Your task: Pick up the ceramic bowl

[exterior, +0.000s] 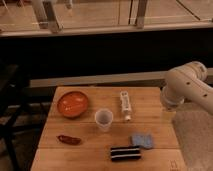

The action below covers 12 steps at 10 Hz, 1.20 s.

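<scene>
The ceramic bowl is wide, shallow and glossy orange-red. It rests on the back left part of the wooden table. A small white cup stands upright just right of it and nearer the front. My white arm bends in over the table's right edge, far from the bowl. The gripper itself shows in this view; it hangs open at the arm's lower end at the right. Nothing is lifted off the table.
A white tube lies right of the cup. A blue sponge and a dark striped packet sit at the front. A red-brown pepper-like item lies front left. A dark ledge and glass railing run behind the table.
</scene>
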Each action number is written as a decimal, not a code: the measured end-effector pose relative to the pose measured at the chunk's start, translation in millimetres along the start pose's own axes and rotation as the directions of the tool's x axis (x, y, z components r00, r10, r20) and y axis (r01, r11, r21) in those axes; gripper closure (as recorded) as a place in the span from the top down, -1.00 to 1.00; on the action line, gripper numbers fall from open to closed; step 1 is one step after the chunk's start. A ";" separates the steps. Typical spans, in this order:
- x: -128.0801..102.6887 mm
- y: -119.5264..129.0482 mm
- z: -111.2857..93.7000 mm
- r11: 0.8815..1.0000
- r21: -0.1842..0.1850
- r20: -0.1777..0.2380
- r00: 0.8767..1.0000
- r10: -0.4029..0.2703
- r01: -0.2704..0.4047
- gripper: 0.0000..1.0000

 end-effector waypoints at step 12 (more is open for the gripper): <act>-123.2 -42.1 -4.7 0.965 0.074 -0.025 0.968 -0.251 0.252 0.60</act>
